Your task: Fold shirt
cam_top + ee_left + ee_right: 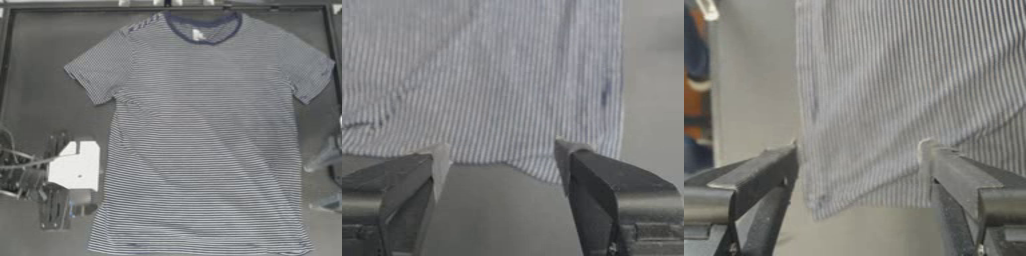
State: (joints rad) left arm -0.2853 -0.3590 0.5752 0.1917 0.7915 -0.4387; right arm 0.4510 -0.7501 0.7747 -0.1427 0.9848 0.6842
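In the top view, the soft short-sleeved T-shirt with fine navy-and-white stripes point(204, 135) lies flat and spread on the dark table point(40, 90), its dark navy round collar point(202, 30) toward the far edge. The left gripper point(93, 167) is just beside the shirt's left side edge, low on the body. The right gripper point(314, 185) is near the right side edge.

In the left wrist view, the jaws are spread apart, and the striped edge lies between the fingertips point(437, 160).

In the right wrist view, the jaws are also spread wide over the hem corner point(821, 202), holding nothing.
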